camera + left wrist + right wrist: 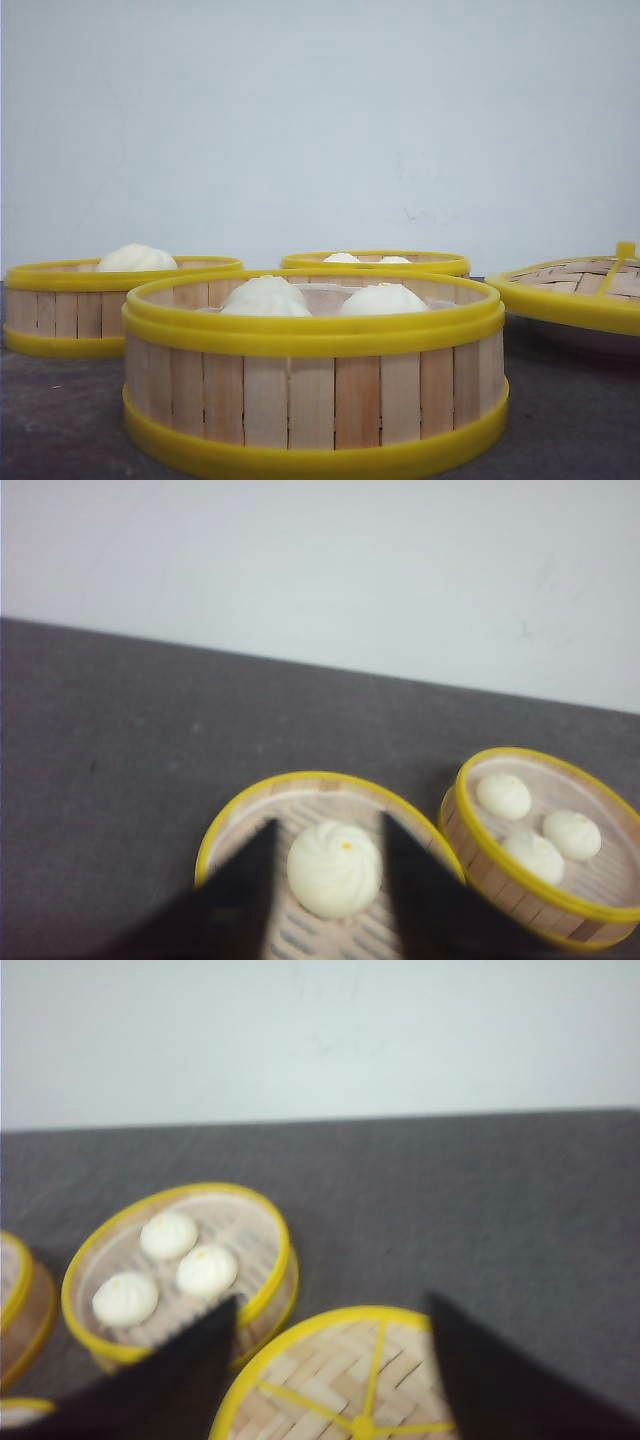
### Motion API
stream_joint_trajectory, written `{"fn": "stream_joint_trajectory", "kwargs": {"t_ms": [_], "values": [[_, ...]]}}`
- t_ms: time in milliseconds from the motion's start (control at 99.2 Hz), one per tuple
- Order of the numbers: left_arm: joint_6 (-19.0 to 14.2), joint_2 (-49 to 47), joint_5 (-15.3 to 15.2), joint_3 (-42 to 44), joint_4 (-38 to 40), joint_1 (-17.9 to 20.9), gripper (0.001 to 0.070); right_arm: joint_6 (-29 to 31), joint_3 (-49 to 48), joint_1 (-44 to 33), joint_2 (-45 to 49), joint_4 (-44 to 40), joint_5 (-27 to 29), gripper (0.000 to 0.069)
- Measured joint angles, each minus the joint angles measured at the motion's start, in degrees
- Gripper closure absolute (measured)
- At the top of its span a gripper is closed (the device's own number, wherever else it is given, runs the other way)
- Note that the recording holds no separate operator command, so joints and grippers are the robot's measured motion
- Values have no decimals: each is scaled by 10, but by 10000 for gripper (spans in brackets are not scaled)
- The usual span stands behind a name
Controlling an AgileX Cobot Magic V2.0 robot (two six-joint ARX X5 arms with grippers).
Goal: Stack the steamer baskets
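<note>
Three steamer baskets stand on the dark table. The nearest basket (315, 400) holds two white buns. The left basket (60, 315) holds one bun, and my left gripper (330, 820) hovers open above this basket (300, 777), its fingers either side of the bun (335, 870) without touching it. The back basket (375, 263) shows in both wrist views (480, 860) (275, 1305) with three buns. My right gripper (332, 1298) hangs open over the woven lid (330, 1370), holding nothing. Neither gripper appears in the front view.
The domed woven lid (570, 300) with a yellow rim and cross handle lies at the right, close to the back basket. A white wall rises behind the table. Bare dark tabletop (120, 740) stretches out to the left of the left basket.
</note>
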Motion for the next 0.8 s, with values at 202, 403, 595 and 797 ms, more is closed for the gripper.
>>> {"fn": "stream_joint_trajectory", "kwargs": {"t_ms": [202,403,595,797], "values": [[2,18,2,0,3,-14,287,13,11,22,37,8,-28,211],[2,27,21,0,19,-35,282,19,110,51,145,-27,-59,211],[2,27,30,0,28,-53,282,19,245,71,298,-93,-59,211],[2,27,34,0,28,-75,282,20,344,77,462,-117,-59,220]]}}
